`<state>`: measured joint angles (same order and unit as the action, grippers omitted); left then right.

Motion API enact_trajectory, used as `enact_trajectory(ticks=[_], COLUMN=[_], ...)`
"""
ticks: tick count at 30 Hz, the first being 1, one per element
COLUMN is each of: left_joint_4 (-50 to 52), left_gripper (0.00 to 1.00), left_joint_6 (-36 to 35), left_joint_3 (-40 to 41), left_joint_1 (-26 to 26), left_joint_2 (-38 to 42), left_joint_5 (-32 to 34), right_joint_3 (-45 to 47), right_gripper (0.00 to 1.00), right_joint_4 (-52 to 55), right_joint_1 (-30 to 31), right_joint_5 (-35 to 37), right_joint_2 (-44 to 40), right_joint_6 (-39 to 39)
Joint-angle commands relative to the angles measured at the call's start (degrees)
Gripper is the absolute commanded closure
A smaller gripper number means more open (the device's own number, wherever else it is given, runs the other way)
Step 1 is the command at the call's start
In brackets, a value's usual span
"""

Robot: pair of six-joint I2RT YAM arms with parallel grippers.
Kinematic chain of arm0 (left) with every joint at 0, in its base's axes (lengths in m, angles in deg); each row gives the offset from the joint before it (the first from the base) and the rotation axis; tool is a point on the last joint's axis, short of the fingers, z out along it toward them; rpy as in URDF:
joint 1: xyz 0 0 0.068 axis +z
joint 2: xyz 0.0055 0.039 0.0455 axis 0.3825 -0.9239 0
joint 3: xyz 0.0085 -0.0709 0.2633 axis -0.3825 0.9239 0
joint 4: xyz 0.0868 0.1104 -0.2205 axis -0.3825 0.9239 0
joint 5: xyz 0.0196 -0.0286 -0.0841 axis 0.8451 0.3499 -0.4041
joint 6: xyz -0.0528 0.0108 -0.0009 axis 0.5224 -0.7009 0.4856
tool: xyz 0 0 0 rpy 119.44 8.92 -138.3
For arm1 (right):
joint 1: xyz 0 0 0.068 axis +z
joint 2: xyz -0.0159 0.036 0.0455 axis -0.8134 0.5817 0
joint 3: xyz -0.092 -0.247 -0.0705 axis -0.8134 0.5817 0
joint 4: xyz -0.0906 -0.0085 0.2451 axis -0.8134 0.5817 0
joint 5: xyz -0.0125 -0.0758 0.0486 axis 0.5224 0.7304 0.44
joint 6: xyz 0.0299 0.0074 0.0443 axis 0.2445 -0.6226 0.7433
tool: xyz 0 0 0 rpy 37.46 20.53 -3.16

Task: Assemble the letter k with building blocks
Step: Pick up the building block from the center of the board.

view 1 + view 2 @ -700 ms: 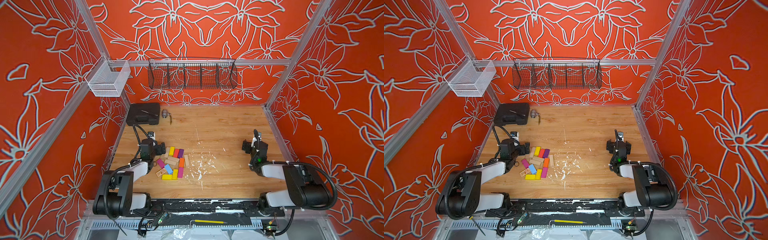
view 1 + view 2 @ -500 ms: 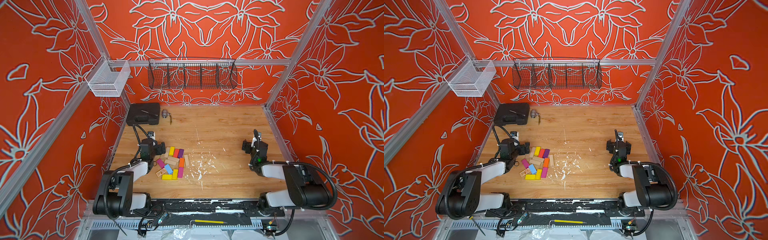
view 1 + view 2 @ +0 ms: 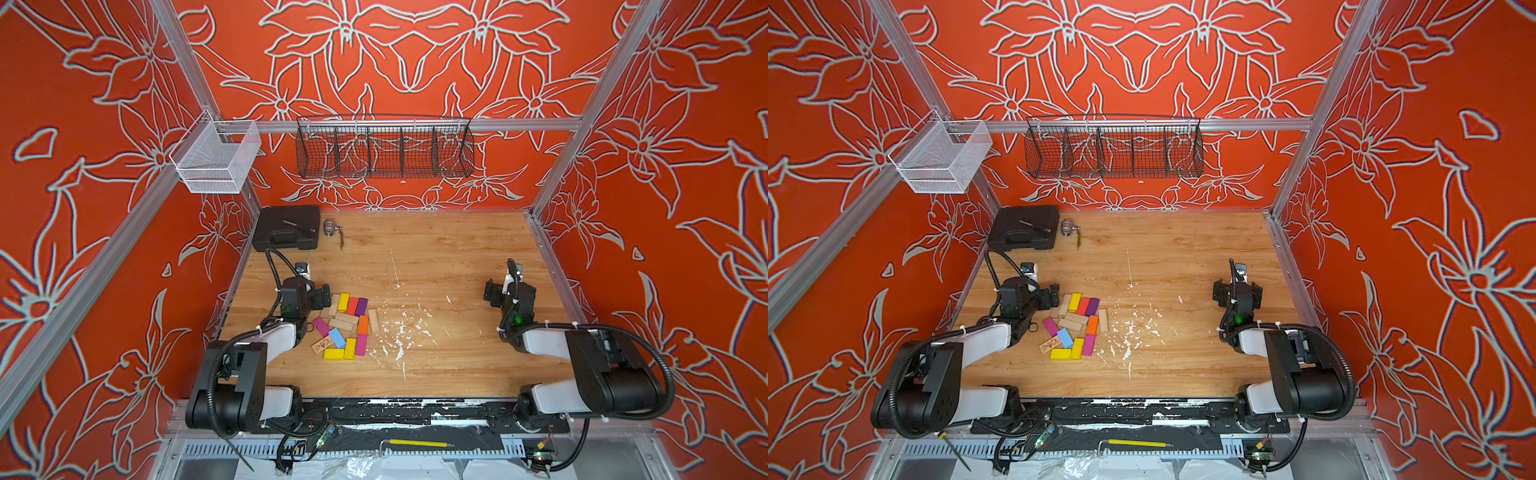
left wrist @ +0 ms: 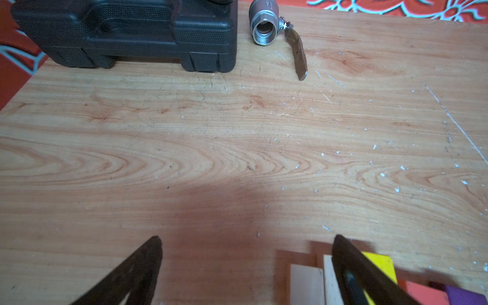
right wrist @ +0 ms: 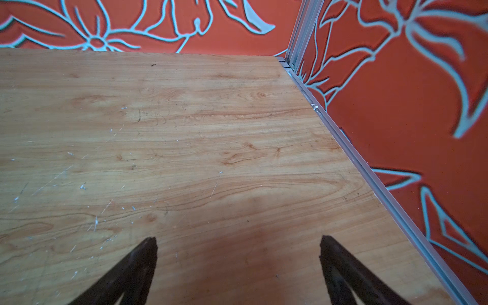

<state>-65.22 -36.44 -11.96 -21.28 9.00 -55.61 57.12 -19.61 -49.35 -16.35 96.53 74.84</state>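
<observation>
Left gripper (image 4: 245, 241) and right gripper (image 5: 237, 241) both stood wide open, empty; building blocks (image 3: 344, 322) lay in a loose jumble, no K formed yet.

Orange-red walls (image 3: 415, 62) with pale flower outlines enclose a wooden tabletop (image 3: 457, 249); a black wire basket (image 3: 384, 151) and a white mesh bin (image 3: 216, 164) hang from aluminium rails (image 3: 519, 124).

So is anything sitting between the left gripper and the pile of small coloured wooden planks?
Nothing visible. The open left gripper sits at the pile of small coloured wooden planks, one finger overlapping its edge.
</observation>
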Motion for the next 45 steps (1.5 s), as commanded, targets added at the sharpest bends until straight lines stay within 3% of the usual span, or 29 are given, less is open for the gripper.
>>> enact_trajectory(ticks=[1, 11, 14, 18, 23, 28, 32, 38, 45], left_joint_4=[-1.2, -0.7, 7.8, 17.7, 32.5, 55.0, 67.2, 80.2, 83.5], left_gripper=[0.03, 0.03, 0.03, 0.03, 0.02, 0.24, 0.32, 0.41, 0.52], left_joint_6=[0.2, 0.9, 2.1, 5.7, 15.3, 30.6, 31.8, 29.2, 22.6], left_joint_3=[-0.9, -1.0, -5.0, -8.9, -15.2, -28.0, -36.1, -43.4, -43.1], left_joint_1=[0.5, -0.2, -1.1, -3.4, -4.5, -5.3, -6.3, -7.7, -7.6], left_joint_2=[-0.4, 0.2, 2.9, 8.2, 14.0, 11.7, 6.6, -0.7, -8.9], left_joint_5=[0.1, 2.9, 7.4, 15.3, 14.4, 7.4, -0.5, -5.4, -5.3], right_joint_3=[-0.3, 2.2, -0.2, -5.3, -14.6, -26.7, -34.9, -45.1, -49.5], right_gripper=[0.02, 0.02, 0.02, 0.02, 0.05, 0.08, 0.09, 0.1, 0.13], right_joint_4=[-1.7, -3.4, 10.0, 27.9, 48.9, 64.6, 73.2, 84.9, 86.8], right_joint_1=[0.1, 0.2, 0.2, 0.2, 0.3, 0.8, 3.5, 14.7, 25.8], right_joint_5=[1.2, -0.8, -0.3, -0.1, -8.9, -28.8, -39.1, -42.4, -43.0], right_joint_2=[-0.2, -4.8, -14.2, -26.4, -34.1, -31.0, -26.0, -19.8, -15.6], right_joint_6=[-0.5, -1.8, -0.8, 7.1, 19.3, 24.7, 23.3, 18.9, 19.7])
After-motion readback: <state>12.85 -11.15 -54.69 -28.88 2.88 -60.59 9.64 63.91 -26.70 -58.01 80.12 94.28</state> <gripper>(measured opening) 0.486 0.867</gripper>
